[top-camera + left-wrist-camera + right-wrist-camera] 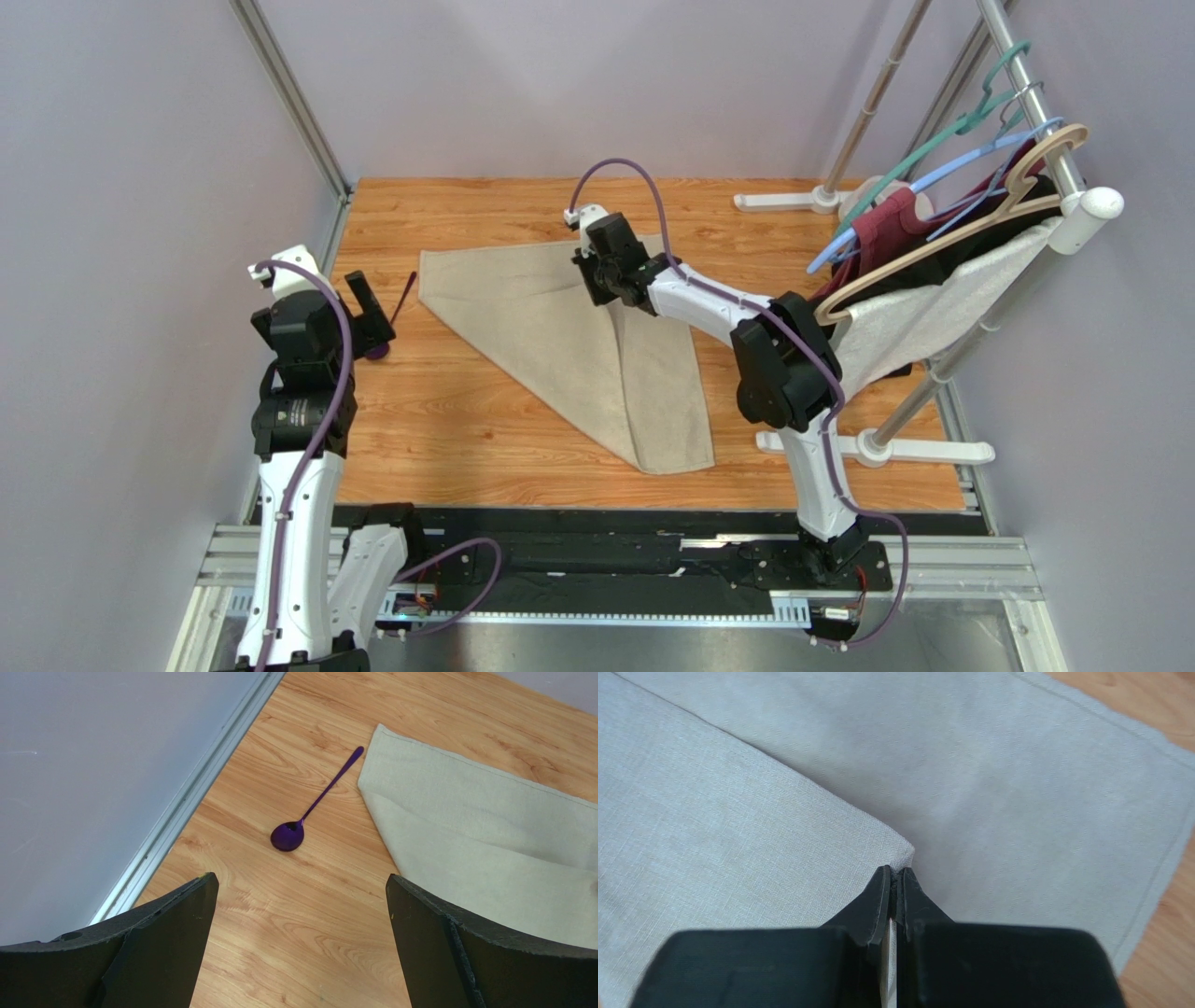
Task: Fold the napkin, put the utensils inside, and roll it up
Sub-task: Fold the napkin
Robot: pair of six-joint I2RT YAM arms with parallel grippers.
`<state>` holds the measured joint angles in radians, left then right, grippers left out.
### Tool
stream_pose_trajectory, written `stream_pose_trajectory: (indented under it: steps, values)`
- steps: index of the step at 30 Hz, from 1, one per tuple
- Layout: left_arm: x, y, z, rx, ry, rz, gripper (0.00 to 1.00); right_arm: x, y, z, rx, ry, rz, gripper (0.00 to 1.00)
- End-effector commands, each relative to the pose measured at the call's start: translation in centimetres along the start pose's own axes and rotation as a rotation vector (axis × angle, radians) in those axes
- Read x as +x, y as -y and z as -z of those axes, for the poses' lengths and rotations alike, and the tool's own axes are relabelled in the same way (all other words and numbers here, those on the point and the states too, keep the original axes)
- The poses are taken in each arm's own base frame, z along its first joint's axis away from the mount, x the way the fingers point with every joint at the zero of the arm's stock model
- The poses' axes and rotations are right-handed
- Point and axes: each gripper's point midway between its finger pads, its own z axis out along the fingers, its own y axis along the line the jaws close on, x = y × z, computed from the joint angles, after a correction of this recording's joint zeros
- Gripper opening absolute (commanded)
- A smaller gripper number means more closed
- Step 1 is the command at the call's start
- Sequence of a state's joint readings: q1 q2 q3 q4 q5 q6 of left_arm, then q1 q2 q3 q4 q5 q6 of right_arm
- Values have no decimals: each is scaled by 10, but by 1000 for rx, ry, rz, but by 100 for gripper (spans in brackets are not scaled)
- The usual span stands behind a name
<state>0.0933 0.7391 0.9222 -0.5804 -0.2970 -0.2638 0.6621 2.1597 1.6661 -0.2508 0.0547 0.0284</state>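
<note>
The beige napkin (582,350) lies on the wooden table, partly folded over into a long wedge pointing toward the near side. My right gripper (592,269) is shut on a folded corner of the napkin (808,812) near its far edge. A dark-purple spoon (312,808) lies on the wood just left of the napkin's left corner (491,840). It also shows in the top view (404,300). My left gripper (368,305) is open and empty, held high above the table. No other utensils are in view.
A rack (968,266) with hangers and white and maroon garments stands at the right side of the table. Its white feet (877,448) rest on the wood. Grey walls close in the left and far sides. A metal rail (189,805) runs along the left edge.
</note>
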Motion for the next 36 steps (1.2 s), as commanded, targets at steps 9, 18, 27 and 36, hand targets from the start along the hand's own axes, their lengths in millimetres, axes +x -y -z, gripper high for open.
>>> stream_pose_trajectory:
  steps: [9,18,27,36]
  values:
    - [-12,2,2,9,24,6,99,-12,76,-26,211,-15,44,0]
    - [-10,5,0,23,14,6,99,-21,109,-22,272,4,19,0]
    - [-8,9,-2,40,4,8,99,-26,145,-33,335,11,-2,0]
    - [-7,11,-4,51,-3,6,99,-30,172,-41,392,22,-10,0]
